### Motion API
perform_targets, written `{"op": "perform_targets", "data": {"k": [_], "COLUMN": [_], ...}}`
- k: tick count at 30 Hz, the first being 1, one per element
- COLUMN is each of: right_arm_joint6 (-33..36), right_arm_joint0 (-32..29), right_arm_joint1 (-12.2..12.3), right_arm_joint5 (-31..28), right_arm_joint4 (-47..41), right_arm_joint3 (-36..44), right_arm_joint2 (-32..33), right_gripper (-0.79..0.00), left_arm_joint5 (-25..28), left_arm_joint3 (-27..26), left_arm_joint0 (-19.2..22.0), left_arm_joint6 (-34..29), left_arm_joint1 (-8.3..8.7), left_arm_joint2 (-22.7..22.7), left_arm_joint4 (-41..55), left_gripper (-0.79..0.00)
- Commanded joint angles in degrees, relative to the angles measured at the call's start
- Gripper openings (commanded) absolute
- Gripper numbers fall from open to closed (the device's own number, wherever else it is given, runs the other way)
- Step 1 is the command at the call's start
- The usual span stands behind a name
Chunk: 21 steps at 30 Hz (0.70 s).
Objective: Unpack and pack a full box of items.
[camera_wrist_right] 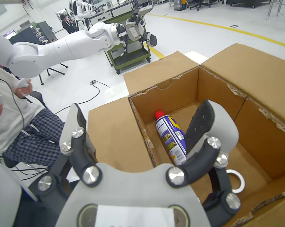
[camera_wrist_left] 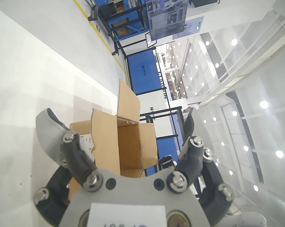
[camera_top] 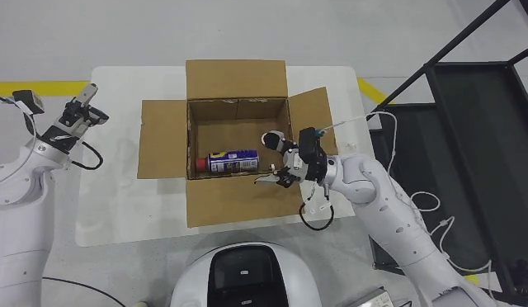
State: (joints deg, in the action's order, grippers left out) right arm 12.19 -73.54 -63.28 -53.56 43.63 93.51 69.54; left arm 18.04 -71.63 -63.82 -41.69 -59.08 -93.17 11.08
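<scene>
An open cardboard box (camera_top: 237, 142) stands in the middle of the white table (camera_top: 115, 212), all its flaps folded outward. Inside, near the box's left wall, a blue spray can (camera_top: 233, 161) with a red cap lies on its side; the right wrist view shows the spray can (camera_wrist_right: 171, 138) too. My right gripper (camera_top: 271, 158) hangs open over the right part of the box, one fingertip (camera_wrist_right: 201, 121) just above the can's base. My left gripper (camera_top: 89, 105) is open, holds nothing, and sits beyond the table's left edge, facing the box (camera_wrist_left: 129, 140).
A pale ring (camera_wrist_right: 235, 183) lies on the box floor near the right wall. A black metal rack (camera_top: 470, 101) stands right of the table. The other arm's gripper (camera_wrist_right: 144, 30) shows in the right wrist view, far beyond the box.
</scene>
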Motion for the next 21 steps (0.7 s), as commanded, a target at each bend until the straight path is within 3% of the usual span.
{"op": "perform_targets", "data": {"k": [1, 3, 7, 16, 21], "right_arm_joint6": [5.24, 9.49, 10.22, 10.22, 8.79], "right_arm_joint0": [-2.02, -4.52, -4.90, -4.90, -6.87], "right_arm_joint1": [0.80, 1.66, 1.82, 1.82, 2.19], "right_arm_joint5": [0.97, 0.45, 0.26, 0.26, 0.47], "right_arm_joint4": [-2.45, -6.67, -7.38, -7.38, -12.03], "right_arm_joint3": [2.54, 4.84, 5.20, 5.20, 5.06], "right_arm_joint2": [2.38, 4.57, 4.95, 4.95, 6.34], "right_gripper": [0.000, 0.000, 0.000, 0.000, 0.000], "left_arm_joint5": [1.68, 3.72, 8.57, 8.55, 10.99], "left_arm_joint3": [1.78, 3.89, 8.27, 8.04, 7.20], "left_arm_joint0": [0.87, 1.91, 3.73, 3.59, 2.97], "left_arm_joint6": [-0.26, -0.57, -1.68, -1.72, -1.91], "left_arm_joint1": [0.01, -0.04, -0.24, -0.27, -0.47], "left_arm_joint2": [0.54, 1.14, 2.63, 2.84, 5.84], "left_arm_joint4": [-0.91, -1.02, -0.55, -0.72, -5.32], "left_gripper": [0.000, 0.000, 0.000, 0.000, 0.000]}}
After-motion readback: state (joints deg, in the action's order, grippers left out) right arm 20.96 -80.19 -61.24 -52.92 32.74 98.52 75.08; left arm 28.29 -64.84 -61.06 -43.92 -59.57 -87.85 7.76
